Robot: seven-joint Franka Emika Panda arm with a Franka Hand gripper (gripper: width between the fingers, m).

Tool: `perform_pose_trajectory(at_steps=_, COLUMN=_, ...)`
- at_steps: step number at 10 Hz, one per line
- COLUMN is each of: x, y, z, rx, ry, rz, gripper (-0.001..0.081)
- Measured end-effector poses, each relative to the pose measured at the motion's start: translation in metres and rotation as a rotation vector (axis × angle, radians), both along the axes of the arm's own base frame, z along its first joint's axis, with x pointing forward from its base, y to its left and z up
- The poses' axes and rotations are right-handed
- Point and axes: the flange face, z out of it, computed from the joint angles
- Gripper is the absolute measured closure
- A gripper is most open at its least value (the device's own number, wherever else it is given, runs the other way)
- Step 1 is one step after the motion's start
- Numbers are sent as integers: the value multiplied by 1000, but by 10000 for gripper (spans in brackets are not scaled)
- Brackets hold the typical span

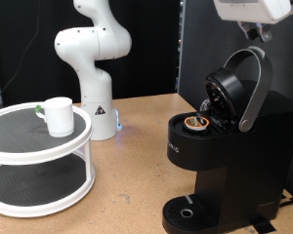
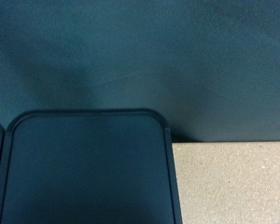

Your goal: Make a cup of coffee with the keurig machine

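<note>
The keurig machine (image 1: 220,146) stands at the exterior view's right with its lid (image 1: 230,88) swung open and the silver-grey handle (image 1: 256,93) raised. A small pod (image 1: 196,124) sits in the open chamber. The white cup (image 1: 60,115) rests on the upper shelf of a white round rack (image 1: 39,161) at the exterior view's left, far from the machine. My gripper (image 1: 256,33) hangs at the exterior view's top right, just above the raised handle, mostly cut off by the frame edge. In the wrist view no fingers show, only a dark rounded top surface (image 2: 84,173).
The white robot arm base (image 1: 94,68) stands at the back between rack and machine. The drip tray base (image 1: 190,213) has nothing standing on it. Brown tabletop (image 1: 132,175) lies between rack and machine. A dark backdrop (image 2: 140,56) fills the wrist view's far side.
</note>
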Motion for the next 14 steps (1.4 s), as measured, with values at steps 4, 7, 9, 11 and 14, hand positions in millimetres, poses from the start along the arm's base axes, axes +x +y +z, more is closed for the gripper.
perform_pose_trajectory(at_steps=4, x=-5, y=21, z=0, rx=-5, ry=5, rz=7, gripper=770)
perform_pose_trajectory(at_steps=7, x=-1, y=27, z=-15, rx=-38, ry=27, rz=12, gripper=797)
perform_pose_trajectory(at_steps=9, x=3, y=26, z=-25, rx=-49, ry=38, rz=13, gripper=804)
perform_pose_trajectory(at_steps=11, x=5, y=24, z=-26, rx=-49, ry=36, rz=15, gripper=804)
perform_pose_trajectory(at_steps=14, x=7, y=10, z=-22, rx=-42, ry=14, rz=56, gripper=804)
